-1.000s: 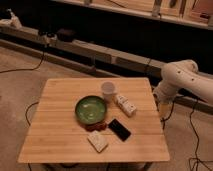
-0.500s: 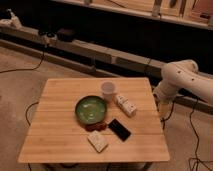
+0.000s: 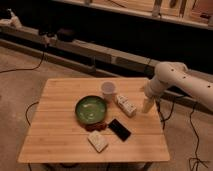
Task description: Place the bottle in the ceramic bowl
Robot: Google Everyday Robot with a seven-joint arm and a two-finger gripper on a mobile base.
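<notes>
The bottle (image 3: 126,105) is small and whitish with dark marks on its label. It lies on its side on the wooden table (image 3: 55,135), just right of the ceramic bowl (image 3: 91,109). The bowl is round and shallow, glossy green inside, near the table's middle, and holds nothing. My gripper (image 3: 146,106) hangs from the white arm (image 3: 172,77) at the table's right side, a short way right of the bottle and apart from it. It holds nothing that I can see.
A translucent whitish cup (image 3: 108,90) stands behind the bowl and bottle. A black phone-like slab (image 3: 119,129) and a pale rectangular block (image 3: 97,141) lie in front of the bowl. A brown object (image 3: 95,126) sits at the bowl's front rim. Cables run on the floor around the table.
</notes>
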